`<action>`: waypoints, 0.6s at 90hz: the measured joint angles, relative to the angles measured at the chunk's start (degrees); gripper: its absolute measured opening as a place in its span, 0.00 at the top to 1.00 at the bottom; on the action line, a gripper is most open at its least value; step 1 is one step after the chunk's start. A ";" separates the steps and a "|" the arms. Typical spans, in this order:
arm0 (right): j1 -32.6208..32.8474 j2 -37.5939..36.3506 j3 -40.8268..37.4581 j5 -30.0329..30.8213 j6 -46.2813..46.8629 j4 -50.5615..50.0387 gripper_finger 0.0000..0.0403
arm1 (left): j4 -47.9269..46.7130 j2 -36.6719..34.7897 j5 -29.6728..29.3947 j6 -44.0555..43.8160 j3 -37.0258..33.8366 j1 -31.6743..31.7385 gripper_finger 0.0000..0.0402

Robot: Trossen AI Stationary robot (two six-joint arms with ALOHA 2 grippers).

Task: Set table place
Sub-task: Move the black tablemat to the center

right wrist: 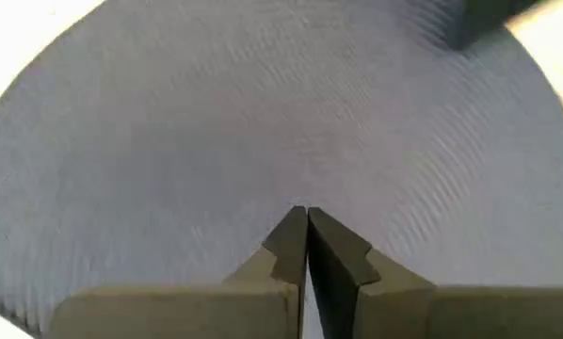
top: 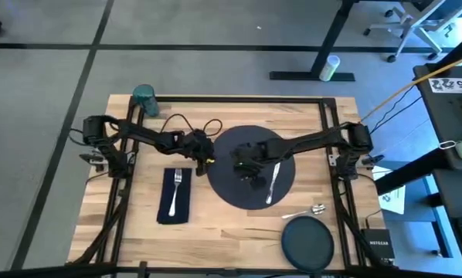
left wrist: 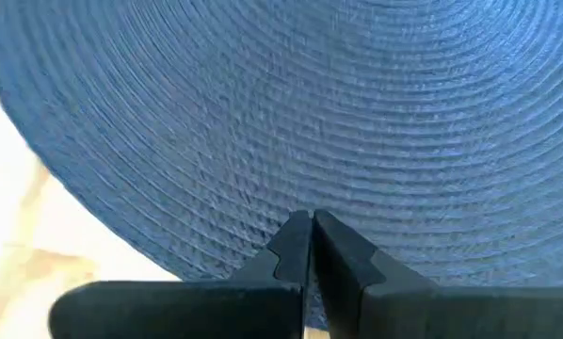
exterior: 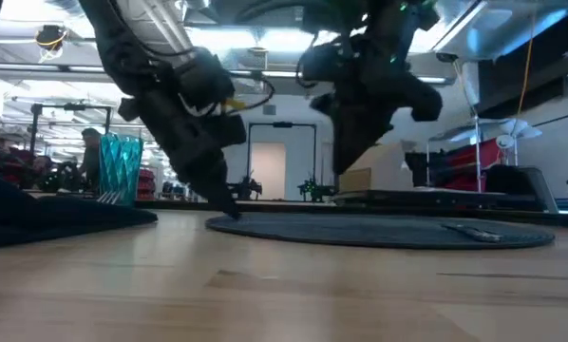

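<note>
The large dark round charger (top: 250, 193) lies flat in the middle of the table (top: 215, 224), with a silver knife (top: 273, 181) on its right part. My left gripper (top: 208, 161) is shut at the charger's left rim. My right gripper (exterior: 346, 166) is shut and hangs above the charger's middle, clear of it. Left of the charger, a navy napkin (top: 174, 202) carries a fork (top: 176, 185). A spoon (top: 308, 209) and a smaller dark plate (top: 308, 241) lie near the front right. The teal cup (top: 144, 99) stands at the far left corner. My left gripper comes down slanting from the table's left side. The tips of its shut fingers (left wrist: 296, 240) meet the charger's woven top just inside the left rim (exterior: 235, 217). The charger stays flat on the table. I cannot tell whether the tips press it or only rest on it.
Black rails (top: 327, 123) edge the table on the left, right and far sides. Bare wood (top: 231, 232) lies between the charger and the near edge. Beyond the table's right side are a yellow cable and desk clutter.
</note>
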 joint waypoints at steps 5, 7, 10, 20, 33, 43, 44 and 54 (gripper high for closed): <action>-0.08 -0.56 0.00 2.19 1.32 -2.42 1.00 | 0.18 0.74 -0.05 -0.71 0.03 -0.53 1.00; -0.11 -0.98 0.00 2.92 1.89 -3.21 1.00 | 0.27 0.96 -0.06 -0.90 0.05 -0.87 1.00; -0.14 -1.76 -0.31 3.98 2.85 -4.52 1.00 | 0.22 1.04 -0.22 -1.32 0.05 -1.34 1.00; -0.17 -3.61 -0.95 6.10 4.70 -6.38 1.00 | -0.48 0.63 -0.46 -3.22 0.00 -3.43 1.00; -0.10 -6.13 -2.45 6.95 6.09 -7.04 1.00 | -1.76 0.17 -0.88 -6.64 -0.25 -6.13 1.00; -0.11 -8.15 -3.98 7.61 7.38 -7.29 1.00 | -2.21 0.17 -1.63 -9.46 -0.98 -8.67 1.00; -0.12 -8.34 -4.18 7.67 7.50 -7.23 1.00 | -2.36 0.17 -1.70 -9.71 -1.02 -8.94 1.00; -0.13 -10.24 -5.94 7.67 8.33 -7.46 1.00 | -3.74 0.00 -2.62 -12.91 -1.35 -11.54 1.00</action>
